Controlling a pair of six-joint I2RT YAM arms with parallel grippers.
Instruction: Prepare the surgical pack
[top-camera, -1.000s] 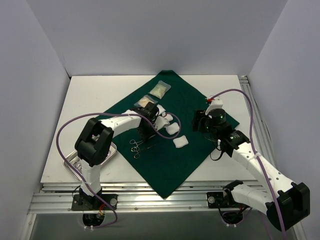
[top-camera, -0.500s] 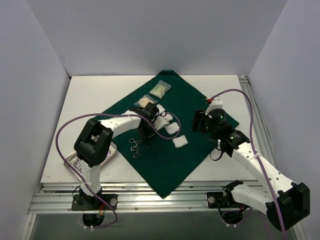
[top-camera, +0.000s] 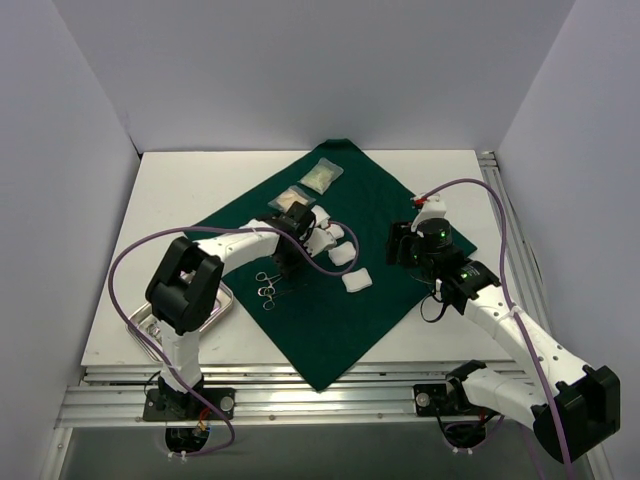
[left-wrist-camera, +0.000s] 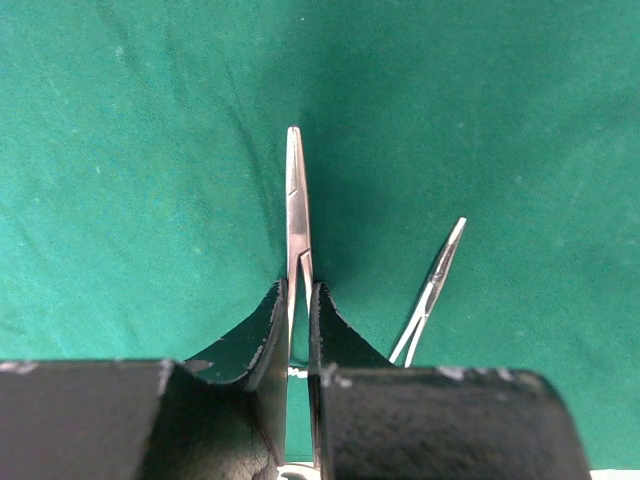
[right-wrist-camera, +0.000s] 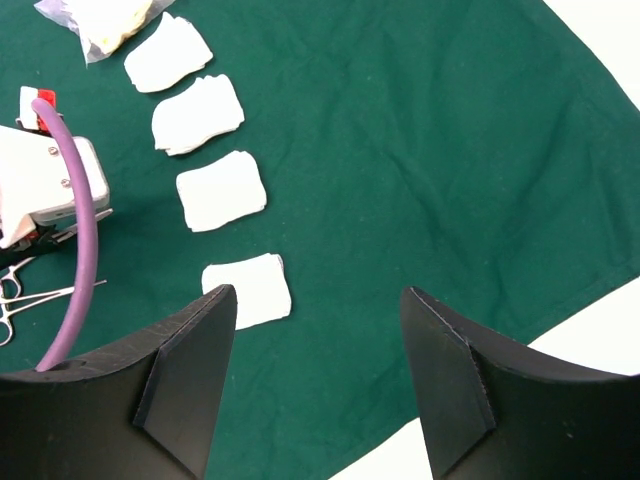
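The left fingers are pinched shut on a slim steel instrument, gripping it across the shank with its tip pointing away over the green drape. I can't tell whether it rests on the cloth or hangs just clear of it. A second instrument lies just beside it. The right fingers stand wide apart, holding nothing, above the drape near a row of four gauze pads. From above, two clear packets sit toward the drape's far corner. The steel tray is on the table off the cloth's left edge, partly behind the left arm. The instrument looks stiff, light and slick, so I'd judge a narrow pinch could let it swivel; a hold near the hinge seems safest. The gauze looks soft and featherlight, best nipped at an edge.
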